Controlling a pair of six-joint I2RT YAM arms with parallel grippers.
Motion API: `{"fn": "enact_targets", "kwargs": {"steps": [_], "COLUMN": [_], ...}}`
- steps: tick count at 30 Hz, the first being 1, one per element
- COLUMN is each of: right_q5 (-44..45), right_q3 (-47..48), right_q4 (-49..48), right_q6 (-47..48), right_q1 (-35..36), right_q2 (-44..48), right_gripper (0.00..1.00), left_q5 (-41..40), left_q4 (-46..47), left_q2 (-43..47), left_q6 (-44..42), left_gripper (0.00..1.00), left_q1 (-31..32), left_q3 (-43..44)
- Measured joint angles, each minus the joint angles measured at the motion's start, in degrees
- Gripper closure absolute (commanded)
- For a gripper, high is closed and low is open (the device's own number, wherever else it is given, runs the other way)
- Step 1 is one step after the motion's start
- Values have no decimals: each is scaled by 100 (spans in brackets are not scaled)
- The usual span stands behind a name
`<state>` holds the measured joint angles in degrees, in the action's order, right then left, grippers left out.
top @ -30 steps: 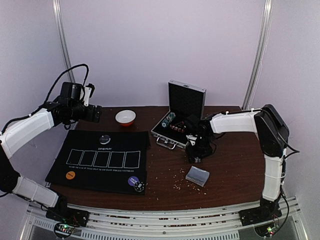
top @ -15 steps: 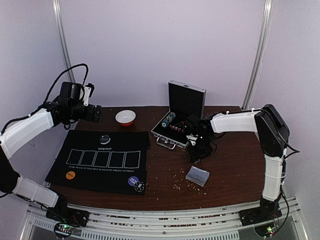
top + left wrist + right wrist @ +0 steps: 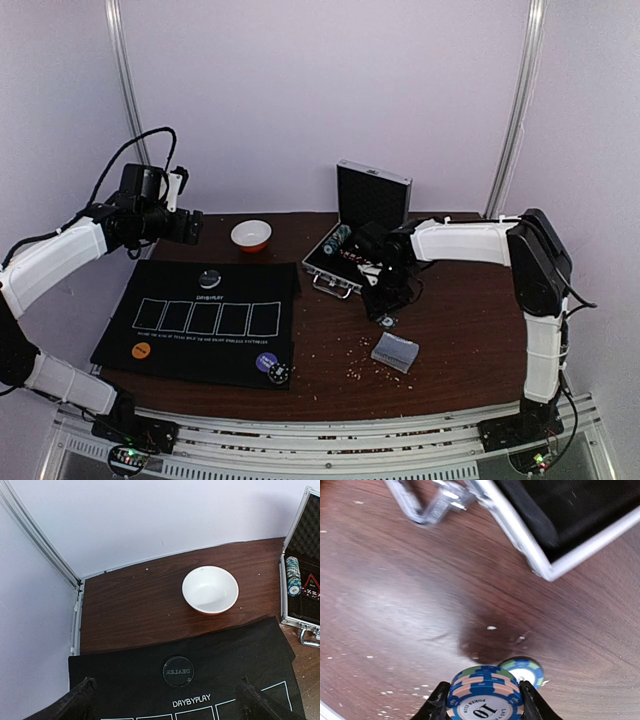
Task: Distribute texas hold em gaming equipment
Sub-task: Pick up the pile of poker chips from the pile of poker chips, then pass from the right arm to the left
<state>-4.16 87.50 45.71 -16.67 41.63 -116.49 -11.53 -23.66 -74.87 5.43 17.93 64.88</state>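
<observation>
My right gripper (image 3: 481, 696) is shut on a short stack of blue striped poker chips (image 3: 482, 682), held just above the brown table in front of the open case. One more blue chip (image 3: 522, 671) lies flat on the table right behind the stack. From above, the right gripper (image 3: 385, 298) hangs beside the case, with the grey-blue deck of cards (image 3: 395, 352) nearer me. My left gripper (image 3: 167, 702) stands open and empty over the black mat's far edge, above the dealer disc (image 3: 178, 671). On the mat's near edge lie an orange disc (image 3: 141, 351), a purple disc (image 3: 265, 362) and a striped chip (image 3: 279, 373).
The open metal case (image 3: 372, 200) holds a roll of chips (image 3: 337, 240) at the left side. A white bowl with a red rim (image 3: 251, 235) stands behind the black mat (image 3: 180, 345). Small crumbs are scattered over the table between mat and deck.
The right gripper has shut on the chip stack, risen and shifted slightly left, leaving one chip on the table. The left arm has not moved.
</observation>
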Motion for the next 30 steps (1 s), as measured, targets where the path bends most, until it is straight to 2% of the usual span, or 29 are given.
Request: {"fn": "enact_targets", "kwargs": {"steps": [7, 11, 17, 22, 26, 30], "right_q5": [44, 236, 645, 769, 824, 901], "right_q3": [505, 966, 1484, 1661, 1843, 1912], "right_q4": [138, 120, -627, -1220, -1554, -1805], "right_q6": [146, 361, 1045, 1631, 1963, 2186], "right_q1": [341, 706, 1513, 2009, 2127, 2184], "right_q2": [0, 0, 0, 0, 0, 0], "right_gripper": [100, 97, 96, 96, 96, 96], "left_q5": [44, 411, 2216, 4133, 4988, 5399], "left_q4": [0, 7, 339, 962, 1499, 1923], "left_q2": [0, 0, 31, 68, 201, 214], "left_q6": [4, 42, 256, 634, 994, 1373], "left_gripper": [2, 7, 16, 10, 10, 11], "left_q1": [0, 0, -2, 57, 203, 293], "left_q3": [0, -13, -345, -905, -1464, -1821]}}
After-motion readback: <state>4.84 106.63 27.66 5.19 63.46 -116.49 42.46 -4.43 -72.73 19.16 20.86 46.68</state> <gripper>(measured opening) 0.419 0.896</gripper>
